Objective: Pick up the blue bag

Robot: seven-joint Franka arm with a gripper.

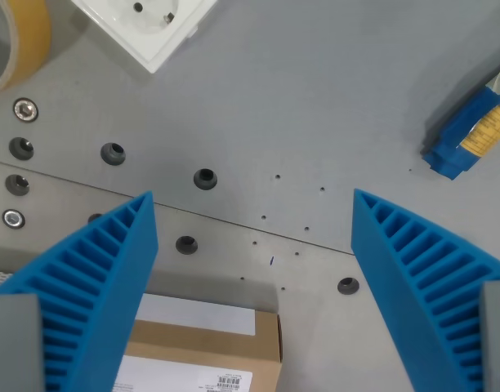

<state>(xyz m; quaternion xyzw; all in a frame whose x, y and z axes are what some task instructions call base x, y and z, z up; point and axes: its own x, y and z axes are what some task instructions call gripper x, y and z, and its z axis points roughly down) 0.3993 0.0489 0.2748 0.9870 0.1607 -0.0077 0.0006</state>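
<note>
At the wrist view's left we see a tape roll (21, 37), then a white socket (148, 23) and a cardboard box (203, 353). Our gripper (252, 214) hangs released, fingers spread over bare table (315, 98). The blue bag (470, 133) lies far right, apart from it.

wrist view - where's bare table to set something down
Bare table lies between the white socket and the blue bag, above the bolt holes. Crowded: tape roll top left, cardboard box at the bottom between the open gripper fingers.
</note>
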